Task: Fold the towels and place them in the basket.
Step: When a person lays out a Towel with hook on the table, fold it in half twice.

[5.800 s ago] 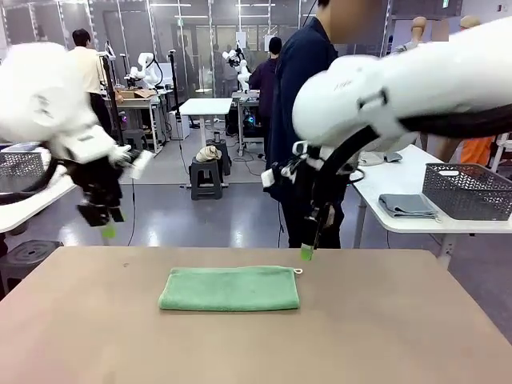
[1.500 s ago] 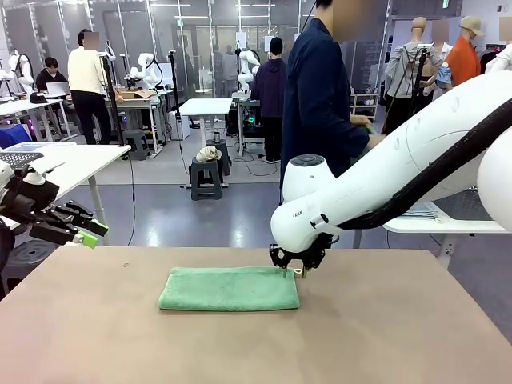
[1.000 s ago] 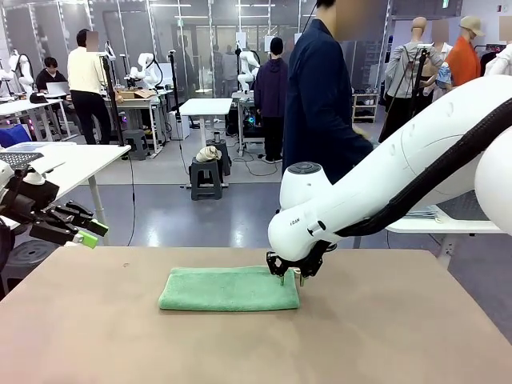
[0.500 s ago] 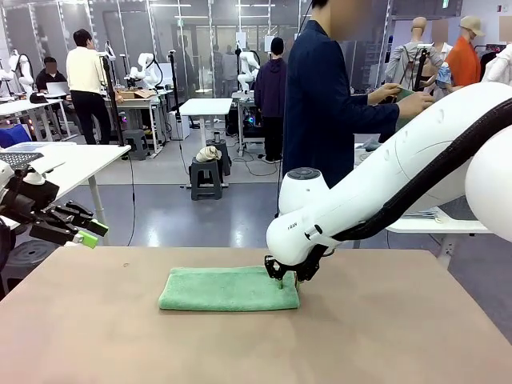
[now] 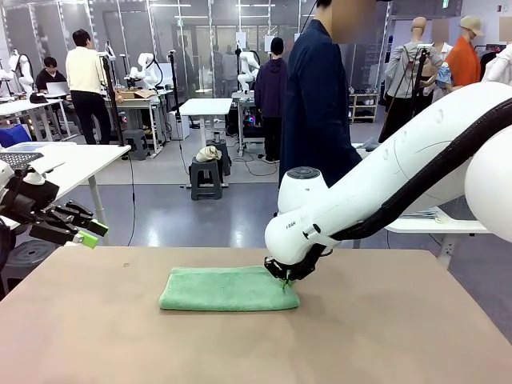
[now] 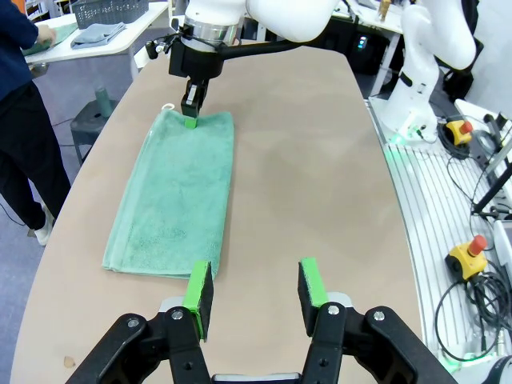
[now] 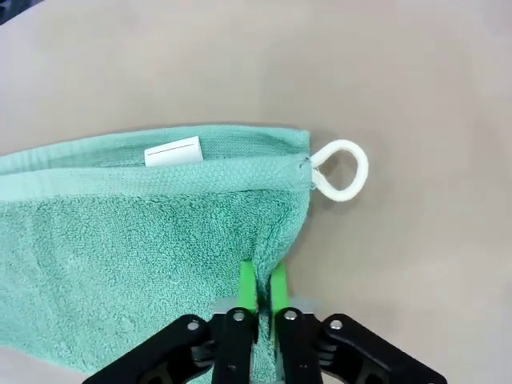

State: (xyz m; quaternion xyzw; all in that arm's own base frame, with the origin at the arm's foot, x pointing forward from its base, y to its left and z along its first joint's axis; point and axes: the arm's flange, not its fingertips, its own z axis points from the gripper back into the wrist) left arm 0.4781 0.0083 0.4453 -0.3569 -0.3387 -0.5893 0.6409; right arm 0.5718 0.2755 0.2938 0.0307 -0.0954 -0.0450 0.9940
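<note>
The green towel lies folded into a long strip, flat on the middle of the brown table. The right gripper is down at the strip's right end; from the front a green fingertip shows below its own black body at the towel's edge. The right wrist view shows its green pads drawn almost together, pinching a ridge of terry at the short edge, though the layers caught between them cannot be counted. The white loop lies on the table just off the corner, the white label near the hem. The left gripper hangs off the table's left end, well apart from the towel, pads spread and empty. A lattice basket on a far side table is cut off by the frame's top edge
</note>
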